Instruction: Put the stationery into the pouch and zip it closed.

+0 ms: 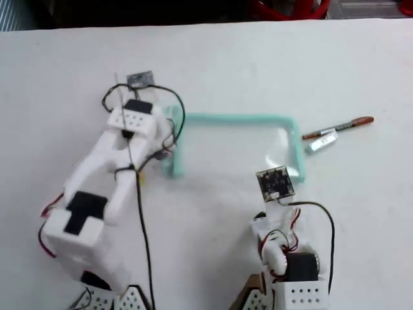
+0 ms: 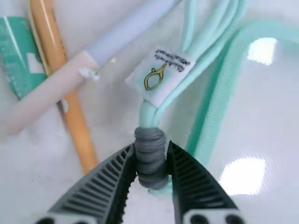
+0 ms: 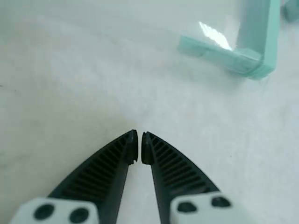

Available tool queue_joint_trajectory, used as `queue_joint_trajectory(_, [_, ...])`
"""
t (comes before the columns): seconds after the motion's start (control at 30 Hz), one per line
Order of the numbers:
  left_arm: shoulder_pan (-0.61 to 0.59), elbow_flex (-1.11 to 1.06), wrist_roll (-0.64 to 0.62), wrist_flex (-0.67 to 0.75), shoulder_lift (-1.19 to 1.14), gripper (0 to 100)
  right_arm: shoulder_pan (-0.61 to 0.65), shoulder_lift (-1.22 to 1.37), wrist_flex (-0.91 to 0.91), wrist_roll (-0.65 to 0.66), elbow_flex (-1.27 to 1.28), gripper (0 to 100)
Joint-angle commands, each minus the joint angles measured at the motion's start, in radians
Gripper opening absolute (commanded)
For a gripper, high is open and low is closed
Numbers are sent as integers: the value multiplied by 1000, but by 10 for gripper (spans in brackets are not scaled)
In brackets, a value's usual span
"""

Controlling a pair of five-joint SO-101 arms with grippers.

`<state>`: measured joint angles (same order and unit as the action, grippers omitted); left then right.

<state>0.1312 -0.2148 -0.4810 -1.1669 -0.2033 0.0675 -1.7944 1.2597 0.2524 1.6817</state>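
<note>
Gripping a grey toggle (image 2: 150, 165) on the pouch's (image 1: 232, 119) mint pull cord (image 2: 187, 65), the left gripper (image 2: 150, 150) is risking a slip. The right gripper (image 3: 139, 141), clenched on nothing, is hovering beside the pouch's corner, leaving it unanchored. A pen (image 1: 339, 127) is lying outside the pouch and may be getting zipped out.

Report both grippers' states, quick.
Left gripper: shut on the grey cord pull.
Right gripper: shut, holding nothing.
</note>
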Motion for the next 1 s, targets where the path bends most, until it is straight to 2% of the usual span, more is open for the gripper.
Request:
queue_joint_trajectory(0.0, [12, -44, 49, 8, 205, 111, -1, -2, 8, -3, 9, 28])
queue_joint_trajectory(0.27, [58, -69, 203, 9, 575, 112, -1, -2, 8, -3, 9, 28])
queue_joint_trajectory(0.47, [128, 87, 351, 41, 753, 116, -1, -2, 8, -5, 9, 28])
queue_joint_trajectory(0.6, [143, 269, 390, 2, 716, 116, -1, -2, 8, -5, 9, 28])
queue_joint_trajectory(0.73, [162, 482, 436, -95, 624, 116, -1, -2, 8, -5, 9, 28])
queue_joint_trajectory(0.97, [323, 802, 520, -333, 467, 116, -1, -2, 8, -5, 9, 28])
